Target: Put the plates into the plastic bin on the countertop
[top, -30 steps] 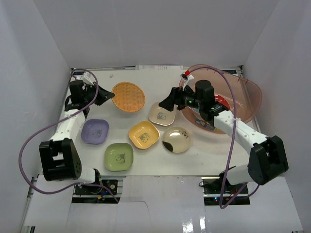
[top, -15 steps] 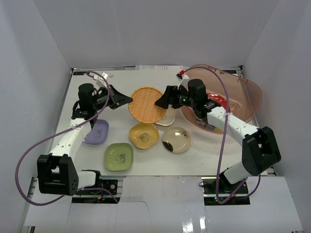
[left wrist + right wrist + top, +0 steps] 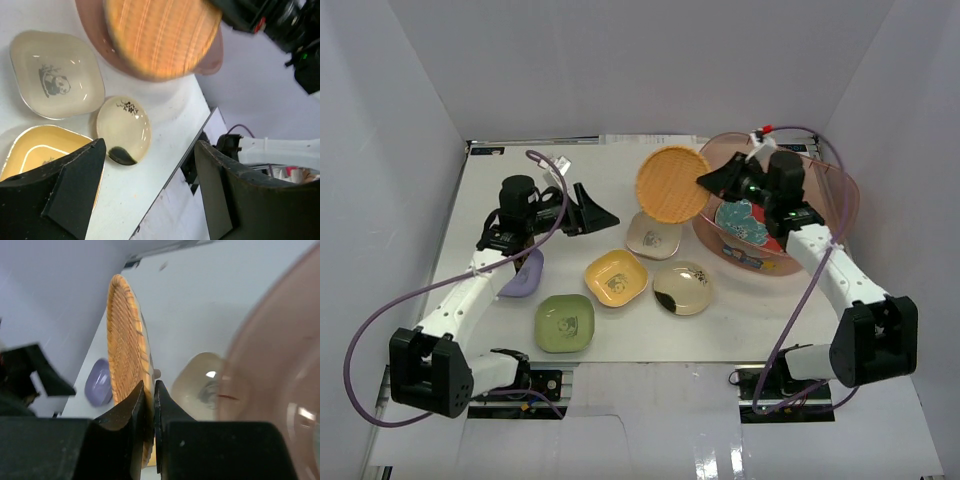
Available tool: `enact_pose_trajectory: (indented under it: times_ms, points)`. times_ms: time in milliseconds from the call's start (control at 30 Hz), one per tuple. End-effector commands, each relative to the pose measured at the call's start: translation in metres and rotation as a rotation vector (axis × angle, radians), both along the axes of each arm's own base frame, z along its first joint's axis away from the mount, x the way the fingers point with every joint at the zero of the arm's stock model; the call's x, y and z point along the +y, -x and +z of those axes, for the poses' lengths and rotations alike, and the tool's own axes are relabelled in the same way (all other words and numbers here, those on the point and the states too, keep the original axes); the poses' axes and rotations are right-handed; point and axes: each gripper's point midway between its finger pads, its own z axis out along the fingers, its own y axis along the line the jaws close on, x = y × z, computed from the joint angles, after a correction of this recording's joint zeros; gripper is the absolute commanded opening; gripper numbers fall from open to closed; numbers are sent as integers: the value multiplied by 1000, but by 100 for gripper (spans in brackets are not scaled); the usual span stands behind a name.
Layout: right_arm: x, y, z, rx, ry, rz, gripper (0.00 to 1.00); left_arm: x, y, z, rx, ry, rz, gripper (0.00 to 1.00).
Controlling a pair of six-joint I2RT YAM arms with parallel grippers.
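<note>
The right gripper has its jaws clenched on the rim of the orange plate. The plate hangs roughly flat in the air just beside the bin, probably so it can clear the raised wall and tip in. The left gripper hovers over the countertop with jaws spread and empty, clear of the handover. Five plates lie outside the bin.

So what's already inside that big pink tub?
A teal patterned dish, with red at its edge, lies in the tub. The right arm crosses over it and hides part of the inside, so more dishes may lie unseen.
</note>
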Motion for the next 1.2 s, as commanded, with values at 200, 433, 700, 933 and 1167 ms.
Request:
enact_pose_trajectory:
  times_ms: [200,433,700,933,1167]
  points:
    - [-226,-33,-13,24,143,-651,8,-6,56,-50,-87,-369,-23,84]
    - [-266,-39,-77,198,189,-752,8,6,56,-75,-92,-497,56,84]
    - [-241,-45,-120,323,106,-616,9,25,46,-97,-67,-606,153,84]
    - [-263,-31,-122,349,214,-724,94,32,42,-113,-22,-664,175,85]
    - [-202,-26,-44,80,297,-615,90,53,28,-95,-70,-686,335,80]
